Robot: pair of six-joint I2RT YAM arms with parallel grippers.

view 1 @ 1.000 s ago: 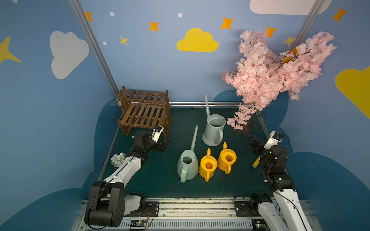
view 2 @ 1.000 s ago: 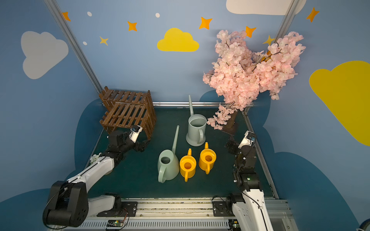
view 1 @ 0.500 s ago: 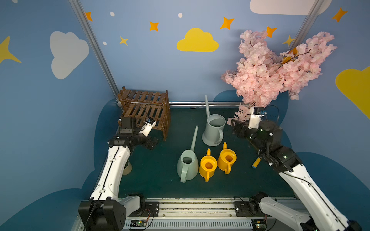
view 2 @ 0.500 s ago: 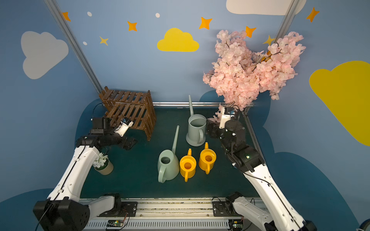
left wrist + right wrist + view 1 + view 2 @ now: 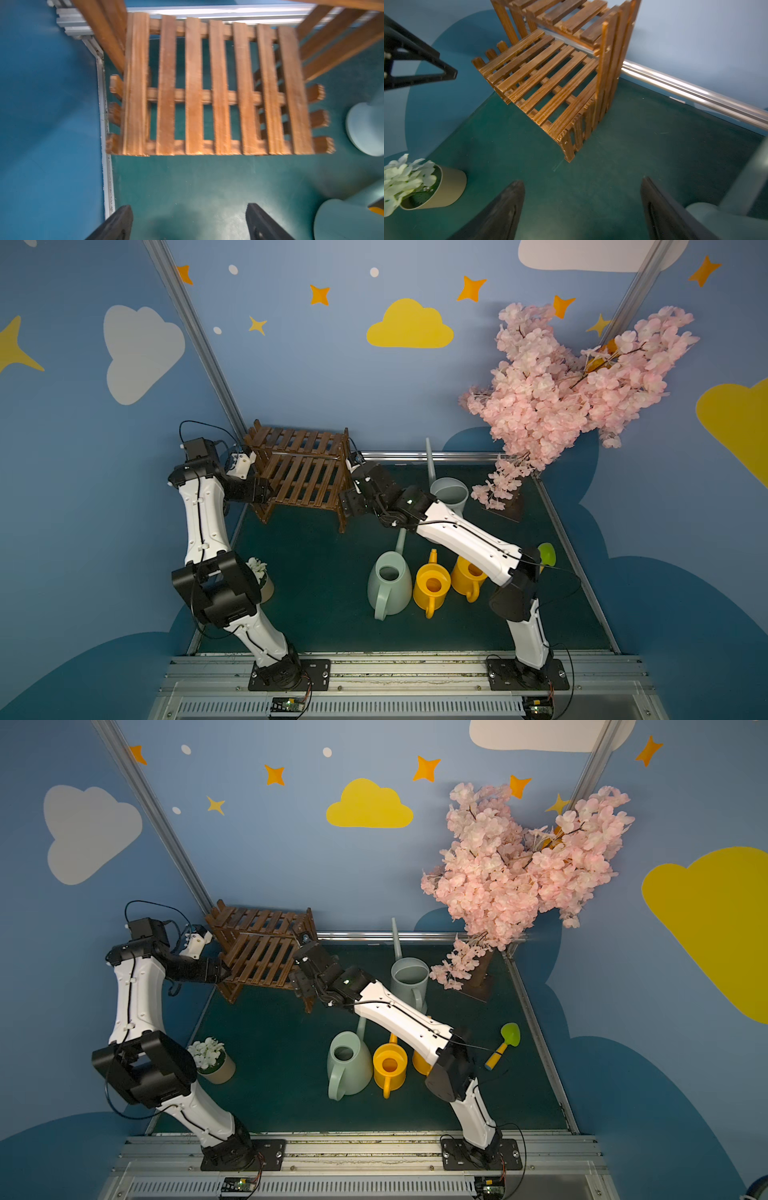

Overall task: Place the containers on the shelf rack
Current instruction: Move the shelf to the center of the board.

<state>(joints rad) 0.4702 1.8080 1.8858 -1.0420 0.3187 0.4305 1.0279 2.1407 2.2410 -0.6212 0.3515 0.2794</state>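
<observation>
**Jaws wide open on both arms, nothing grabbed**

Small dark brown wooden two-tier slatted shelf rack (image 5: pixel 305 480) is parked at the far left corner of the dark green table mat (image 5: pixel 316 585). Left gripper (image 5: pixel 188 207) is poised by its left side and right gripper (image 5: pixel 582 180) by its right side. Both are spread wide with nothing between the fingers. Pale mint conical watering can (image 5: pixel 395 593) is stood near the front of the mat. Small yellow watering can (image 5: pixel 432 585) is just beside it. Second small yellow watering can (image 5: pixel 467 585) comes next and is partly hidden by the right arm. Taller pale grey-blue cylindrical watering can (image 5: pixel 455 499) is set farther back, right of the rack.
</observation>
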